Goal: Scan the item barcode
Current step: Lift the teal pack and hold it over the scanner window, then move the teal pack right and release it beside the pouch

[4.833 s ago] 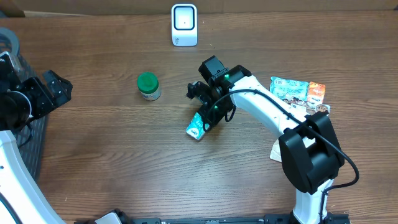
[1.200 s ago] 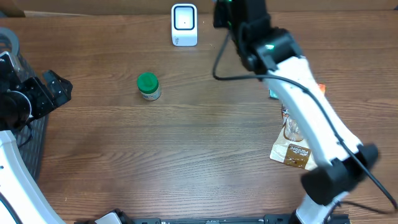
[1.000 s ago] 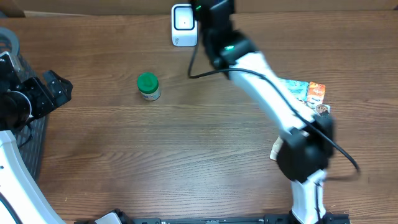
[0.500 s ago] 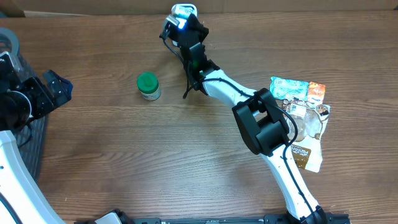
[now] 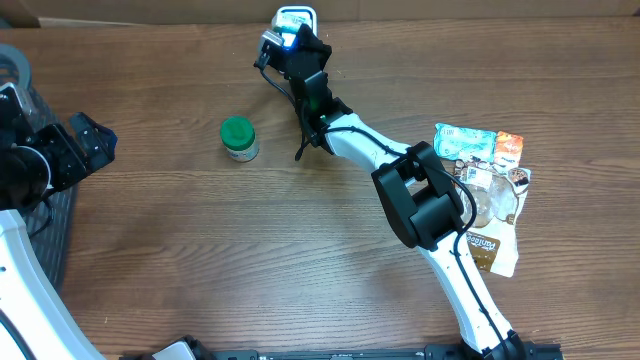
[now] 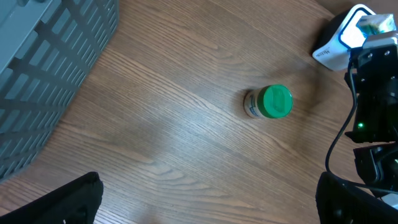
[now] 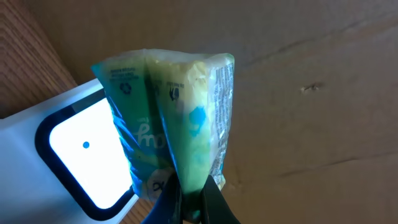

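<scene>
Though indistinct overhead, wrist-view packet [image 7: 168, 124] in clamped right gripper [image 7: 189, 194]; left gripper [image 6: 208, 199] agape.

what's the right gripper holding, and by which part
A small green-and-blue packet, pinched at one end between the right gripper fingertips.

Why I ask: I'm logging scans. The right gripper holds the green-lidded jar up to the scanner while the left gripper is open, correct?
No. The right wrist view shows the right gripper holding a green and blue pouch up to the scanner, not the green-lidded jar, which stands on the table. The left gripper is open.
</scene>
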Robot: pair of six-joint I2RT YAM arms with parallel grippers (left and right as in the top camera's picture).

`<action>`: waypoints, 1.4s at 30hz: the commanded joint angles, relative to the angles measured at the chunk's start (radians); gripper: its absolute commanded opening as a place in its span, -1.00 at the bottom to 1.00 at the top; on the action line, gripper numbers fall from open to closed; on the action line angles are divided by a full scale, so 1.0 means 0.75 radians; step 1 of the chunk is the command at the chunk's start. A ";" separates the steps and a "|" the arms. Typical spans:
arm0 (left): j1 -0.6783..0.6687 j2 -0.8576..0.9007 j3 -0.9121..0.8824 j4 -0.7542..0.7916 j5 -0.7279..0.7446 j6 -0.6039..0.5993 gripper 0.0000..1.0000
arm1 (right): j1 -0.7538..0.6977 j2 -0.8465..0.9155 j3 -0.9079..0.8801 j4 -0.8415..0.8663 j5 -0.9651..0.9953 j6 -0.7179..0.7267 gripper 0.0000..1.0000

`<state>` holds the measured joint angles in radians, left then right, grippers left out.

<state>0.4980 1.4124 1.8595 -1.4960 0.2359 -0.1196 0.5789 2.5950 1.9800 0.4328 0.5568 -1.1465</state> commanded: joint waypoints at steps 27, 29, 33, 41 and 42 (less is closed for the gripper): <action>0.004 0.002 0.016 0.002 0.011 0.025 0.99 | -0.097 -0.772 0.006 -1.173 -0.592 1.812 -0.92; 0.004 0.002 0.016 0.002 0.011 0.025 0.99 | -0.148 -0.819 0.006 -1.386 -0.628 1.915 -0.92; 0.004 0.002 0.016 0.002 0.011 0.025 0.99 | -0.283 -0.842 0.003 -1.877 -0.640 2.137 -0.92; 0.004 0.002 0.016 0.002 0.011 0.025 0.99 | -0.559 -0.805 -0.172 -2.233 -0.644 2.318 -0.92; 0.004 0.002 0.016 0.002 0.011 0.025 0.99 | -0.590 -0.805 -0.202 -2.232 -0.647 2.338 -0.92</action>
<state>0.4980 1.4124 1.8595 -1.4963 0.2359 -0.1196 0.1947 1.9743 1.8839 -1.2396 0.0818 0.4999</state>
